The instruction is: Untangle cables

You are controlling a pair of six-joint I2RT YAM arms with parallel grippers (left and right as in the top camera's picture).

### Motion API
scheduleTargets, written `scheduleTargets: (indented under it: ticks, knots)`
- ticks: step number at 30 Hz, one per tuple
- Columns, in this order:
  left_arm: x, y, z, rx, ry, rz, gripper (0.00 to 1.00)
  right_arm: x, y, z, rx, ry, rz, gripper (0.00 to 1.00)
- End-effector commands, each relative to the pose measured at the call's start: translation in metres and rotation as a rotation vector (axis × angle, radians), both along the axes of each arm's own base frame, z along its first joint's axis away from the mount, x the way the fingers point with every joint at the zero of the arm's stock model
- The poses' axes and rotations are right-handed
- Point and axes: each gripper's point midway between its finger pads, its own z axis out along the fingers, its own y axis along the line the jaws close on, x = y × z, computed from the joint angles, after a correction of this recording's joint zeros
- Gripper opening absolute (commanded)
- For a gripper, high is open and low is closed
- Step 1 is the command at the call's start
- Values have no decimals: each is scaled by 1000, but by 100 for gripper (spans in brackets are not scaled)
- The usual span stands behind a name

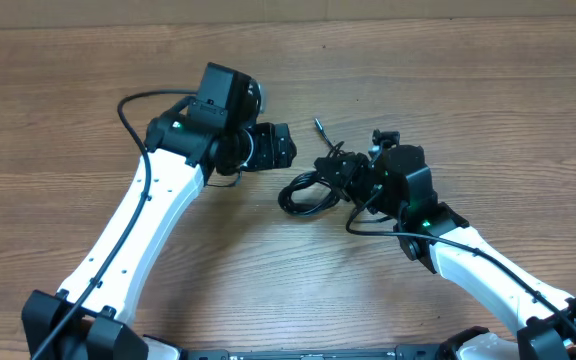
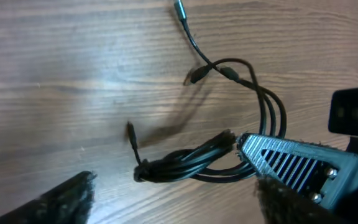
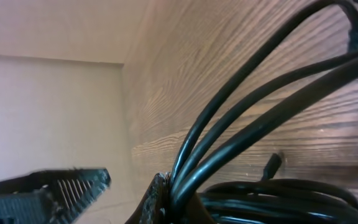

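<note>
Cables (image 1: 311,188) bundled, long axis laid between grippers; right gripper (image 1: 349,173) touching bundle's right end, left gripper (image 1: 290,148) near its left; left jaws parted, right jaws shut on the cables.

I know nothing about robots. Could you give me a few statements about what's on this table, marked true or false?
1. The cables are black and lie on a wooden table. True.
2. The left gripper is holding the bundle. False: it is open, apart from the cables, and holds nothing.
3. The right gripper is right at the bundle. True: its fingers are shut on the cables.
4. Every plug end is tucked inside the bundle. False: one plug end sticks out towards the far side of the table.
</note>
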Motion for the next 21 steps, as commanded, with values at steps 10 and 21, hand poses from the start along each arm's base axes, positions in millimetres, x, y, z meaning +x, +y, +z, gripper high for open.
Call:
scheduleTargets:
  ticks: [10,21]
  knots:
    - [10,-4,-42,-16,184,153,97,-25,-60,-70,-316,287,-210,5]
    - [21,8,-47,61,115,132,99,-50,-68,-88,-390,382,-160,88]
